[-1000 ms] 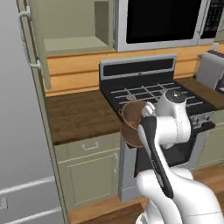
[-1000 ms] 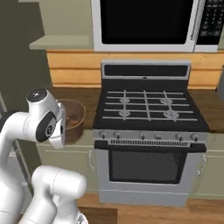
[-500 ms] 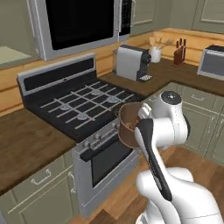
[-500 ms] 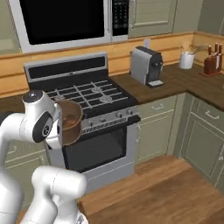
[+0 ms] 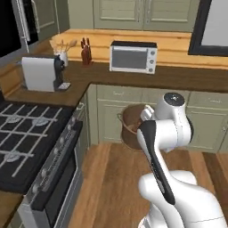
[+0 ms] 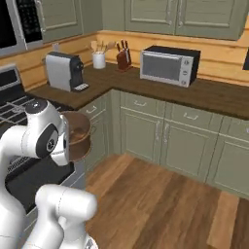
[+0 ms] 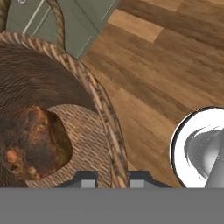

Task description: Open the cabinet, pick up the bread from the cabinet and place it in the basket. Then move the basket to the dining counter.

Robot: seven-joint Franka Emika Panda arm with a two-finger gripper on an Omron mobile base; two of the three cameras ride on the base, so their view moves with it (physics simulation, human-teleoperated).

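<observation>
The brown woven basket (image 5: 130,126) hangs in the air in front of the arm, above the wooden floor; from the other side the basket (image 6: 78,136) sits just past the arm's wrist. In the hand view my gripper (image 7: 113,180) is shut on the basket's rim (image 7: 101,103), one fingertip inside the wall and one outside. The bread (image 7: 29,141), a dark crusty brown loaf, lies on the basket's bottom. The cabinet and the dining counter are out of view.
A gas stove (image 5: 31,147) stands close on the left. An L-shaped dark worktop on olive base units (image 6: 160,136) carries a coffee machine (image 5: 42,73), a utensil jar, a knife block (image 5: 85,51) and a small oven (image 5: 132,57). Wooden floor (image 6: 160,199) lies ahead.
The whole scene has swung: the camera turned right, so the stove slid to the left edge and the corner worktop came into view. The basket stays in the gripper.
</observation>
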